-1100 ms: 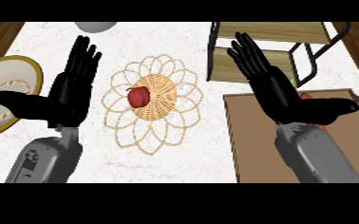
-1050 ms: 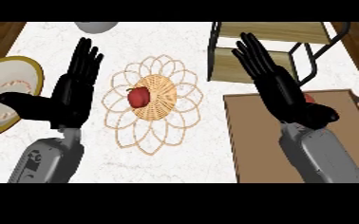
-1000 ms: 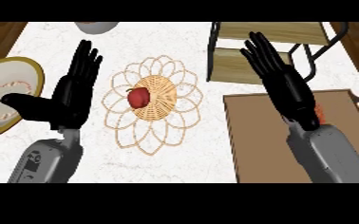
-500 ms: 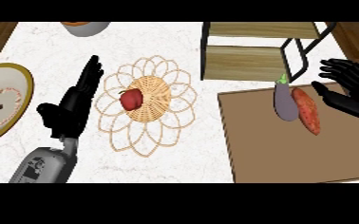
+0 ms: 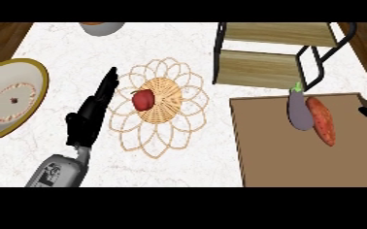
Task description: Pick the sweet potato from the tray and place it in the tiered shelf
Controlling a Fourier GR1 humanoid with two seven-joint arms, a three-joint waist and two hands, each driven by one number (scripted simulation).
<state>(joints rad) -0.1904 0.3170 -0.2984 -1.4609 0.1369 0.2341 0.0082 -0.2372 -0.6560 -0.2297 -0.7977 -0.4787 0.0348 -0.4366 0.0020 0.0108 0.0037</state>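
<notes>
An orange-red sweet potato (image 5: 322,120) lies on the brown tray (image 5: 272,145) at the right, touching a purple eggplant (image 5: 300,110) on its left side. The tiered shelf (image 5: 276,53), with wooden boards in a black frame, stands just behind the tray. My left hand (image 5: 93,109) is open with straight fingers, seen edge-on at the left of the woven mat, far from the tray. Of my right hand (image 5: 360,110) only a dark sliver shows at the right edge, level with the sweet potato and apart from it.
A woven flower-shaped mat (image 5: 179,121) in the middle carries a red fruit (image 5: 143,99). A yellow-rimmed plate (image 5: 28,73) sits at the left edge. A bowl (image 5: 100,26) stands at the back.
My right hand has swung from over the shelf out to the right edge, uncovering the eggplant and sweet potato. The left hand has sunk lower and turned edge-on.
</notes>
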